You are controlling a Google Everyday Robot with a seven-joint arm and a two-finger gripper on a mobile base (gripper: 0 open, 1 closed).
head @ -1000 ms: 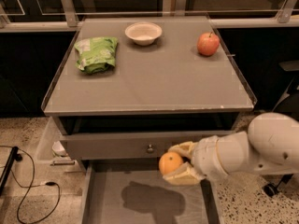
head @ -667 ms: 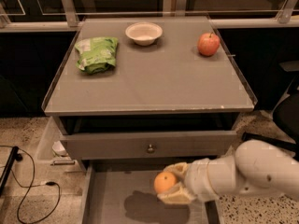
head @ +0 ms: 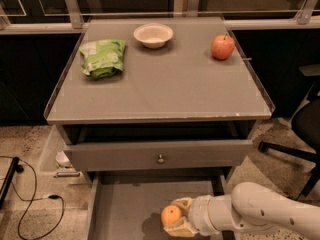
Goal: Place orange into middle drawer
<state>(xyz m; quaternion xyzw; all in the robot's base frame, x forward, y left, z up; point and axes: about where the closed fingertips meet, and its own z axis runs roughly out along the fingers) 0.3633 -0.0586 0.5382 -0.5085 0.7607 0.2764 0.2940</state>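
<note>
The orange (head: pixel 171 215) is small and round, held between the tan fingers of my gripper (head: pixel 176 217). The gripper reaches in from the lower right on a white arm (head: pixel 260 215). It holds the orange low over the floor of the open middle drawer (head: pixel 127 209), near the drawer's right half. A dark shadow lies on the drawer floor under the fruit. The drawer's front edge is out of view below.
Above the open drawer is a closed grey drawer front with a round metal knob (head: pixel 160 159). On the cabinet top (head: pixel 165 84) lie a green bag (head: pixel 102 57), a white bowl (head: pixel 153 35) and a red-yellow apple (head: pixel 222 47). A black chair base (head: pixel 300 149) stands right; cables (head: pixel 30 199) left.
My gripper has carried the orange down and slightly left, from level with the upper drawer front to low inside the open middle drawer.
</note>
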